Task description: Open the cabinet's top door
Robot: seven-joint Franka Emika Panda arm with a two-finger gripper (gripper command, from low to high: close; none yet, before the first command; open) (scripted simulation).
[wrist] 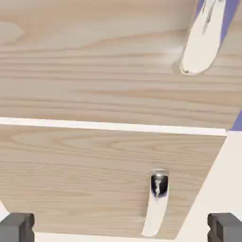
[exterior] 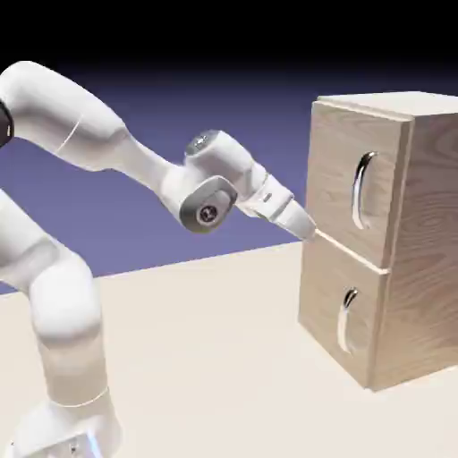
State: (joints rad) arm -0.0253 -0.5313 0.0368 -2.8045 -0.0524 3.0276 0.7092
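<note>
Gripper [wrist: 121,228] spread wide and empty, its grey fingertips [wrist: 16,227] at the hand view's bottom corners, nothing between them. Past it stands the cabinet [exterior: 420,268] on the table [exterior: 224,358], close ahead of the hand. The lower panel [wrist: 94,175] lies nearest; above the seam sits the top door [exterior: 344,179], shut, its silver handle [exterior: 361,190] untouched.

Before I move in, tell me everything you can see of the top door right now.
The top door is the upper, taller light-wood-grain panel on the cabinet front. It looks shut, flush with the box, with a thin seam dividing it from the shorter panel below. A long curved silver handle stands upright near its right edge. Nothing touches it: the gripper, open, hovers close by the seam at the door's lower left corner.
</note>
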